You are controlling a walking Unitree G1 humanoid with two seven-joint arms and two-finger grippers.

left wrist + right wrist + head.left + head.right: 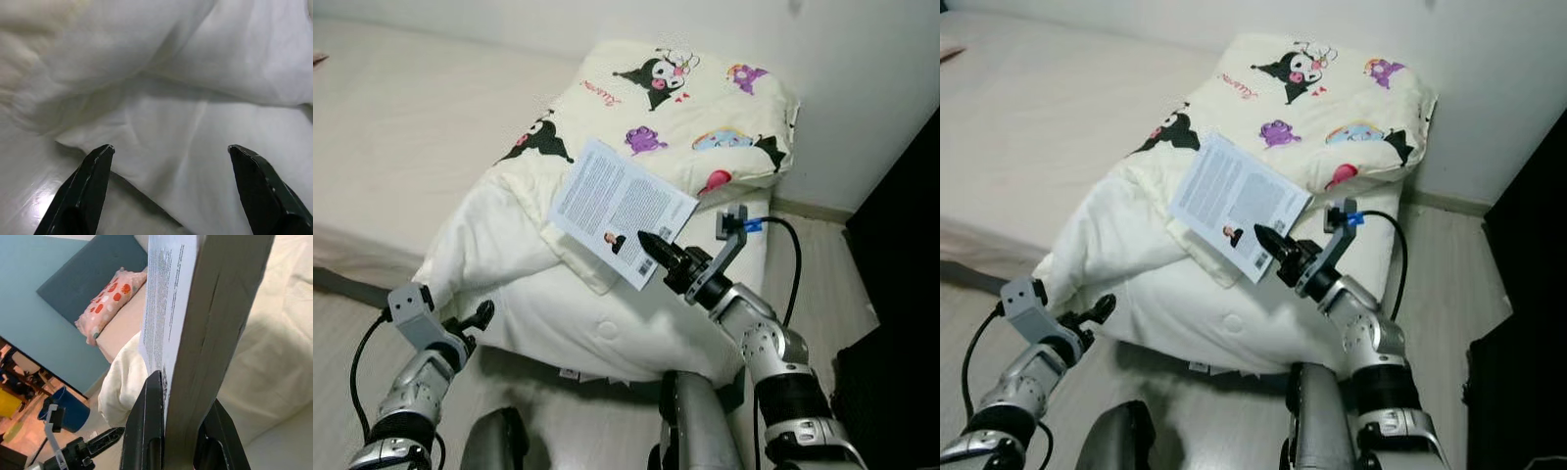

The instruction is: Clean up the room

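Observation:
A thick white book (622,208) with printed text and a small portrait on its cover is held up over the folded duvet (607,294). My right gripper (651,245) is shut on the book's lower corner; the right wrist view has the book's edge (195,333) clamped between the two black fingers (146,431). My left gripper (481,315) hovers low at the duvet's left corner, and the left wrist view has its fingers (83,191) spread open in front of white fabric (195,98).
A cartoon-print quilt (675,108) lies folded on top of the duvet. A cream mattress (401,127) stretches off to the left. The white wall (862,88) and a dark cabinet (901,255) stand on the right. A red-dotted pillow (115,296) rests against a teal headboard.

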